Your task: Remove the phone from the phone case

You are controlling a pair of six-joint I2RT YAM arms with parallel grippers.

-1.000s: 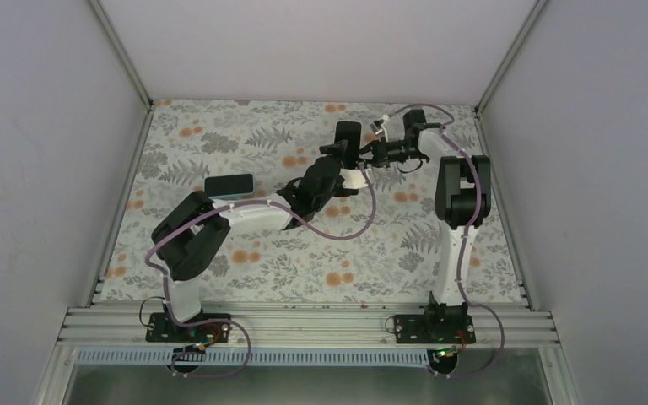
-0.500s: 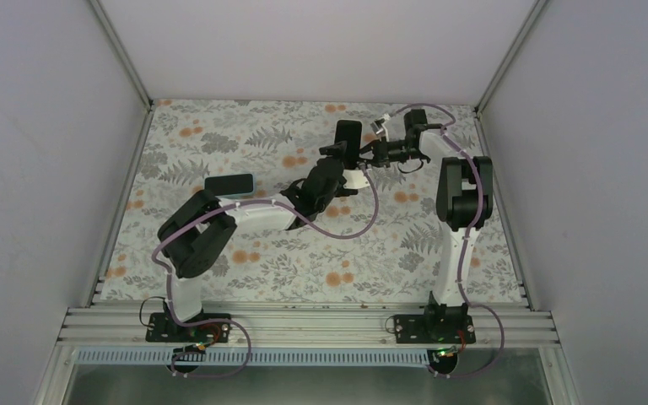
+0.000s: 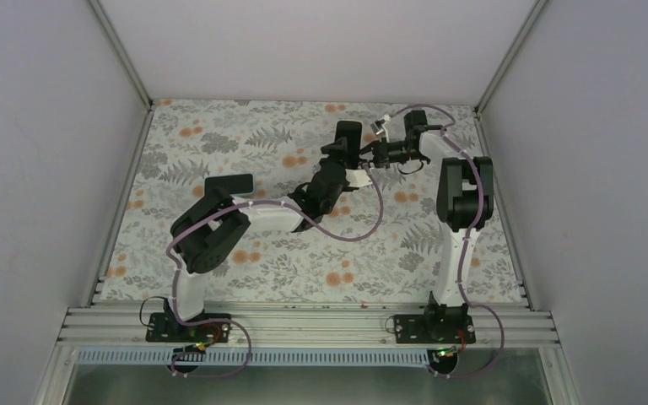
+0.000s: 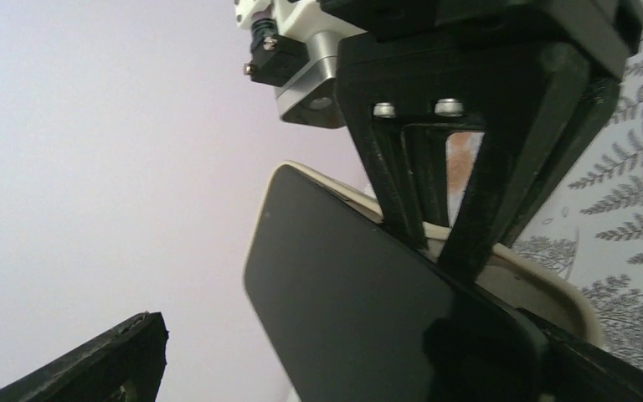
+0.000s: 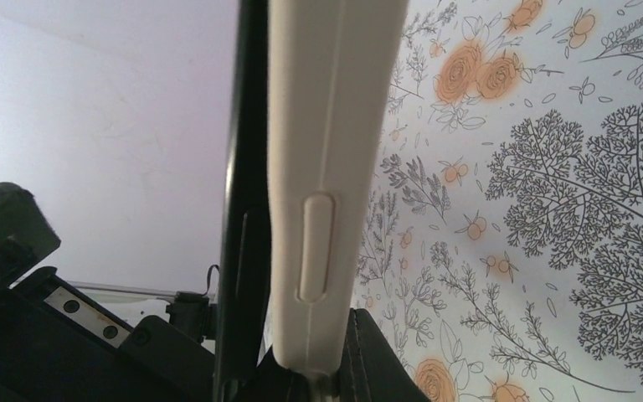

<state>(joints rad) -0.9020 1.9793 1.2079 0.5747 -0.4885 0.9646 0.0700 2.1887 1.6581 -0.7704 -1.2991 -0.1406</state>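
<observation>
Top view, phone (image 3: 348, 137): standing on edge in the air over the far part of the mat (image 3: 219, 135), between the two wrists; not shifting from a second ago.
Top view, right gripper (image 3: 370, 157): staying put, reaching in from the right and pinching the phone's side.
Top view, left arm (image 3: 211, 236): elbow swinging rightward and up over the last second, now covering part of a dark block (image 3: 238, 180) on the mat; left gripper (image 3: 340, 162) pressing closer under the phone.
Left wrist, phone: black screen filling the lower middle, cream case (image 4: 523, 272) rimming its back edge.
Left wrist, left gripper: jaws standing wide; one finger well clear on the left, the other at the phone's lower corner, contact unclear.
Right wrist, right gripper: clamping down on the case edge, side button (image 5: 316, 247) facing the lens; a black strip of phone showing beside it.
Reading: left arm seems to be resetting its angle for the peel; phone appears not yet out of the case.
</observation>
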